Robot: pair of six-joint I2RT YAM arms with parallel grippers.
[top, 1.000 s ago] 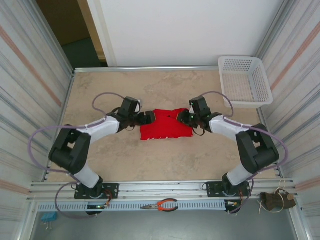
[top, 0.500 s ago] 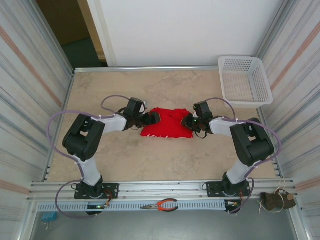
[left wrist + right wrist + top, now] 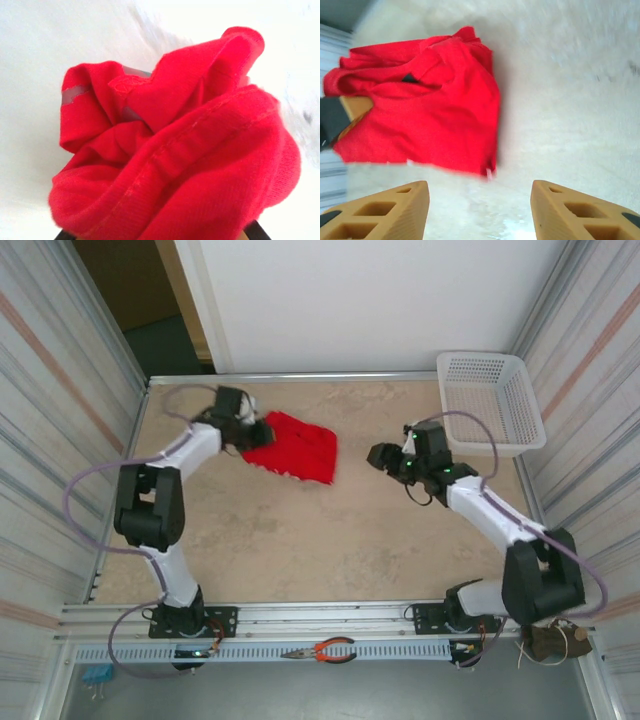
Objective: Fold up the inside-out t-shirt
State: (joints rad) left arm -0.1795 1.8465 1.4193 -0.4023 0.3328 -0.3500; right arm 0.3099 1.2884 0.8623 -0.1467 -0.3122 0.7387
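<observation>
Clenching on the left edge of the inside-out t-shirt [image 3: 298, 450], the left gripper [image 3: 255, 430] is holding it bunched, well left of the white basket [image 3: 485, 400]. The right gripper [image 3: 381, 456] is hovering released and empty between t-shirt and basket, clear of the cloth.

On my left wrist feed, the inside-out t-shirt [image 3: 210, 175] is bunched into a red wad right up against the lens. A stitched hem [image 3: 200, 127] runs diagonally across the nearest fold. Grey strips [image 3: 76, 93] peek from the folds at upper left. Everything behind is a pale blur.
</observation>
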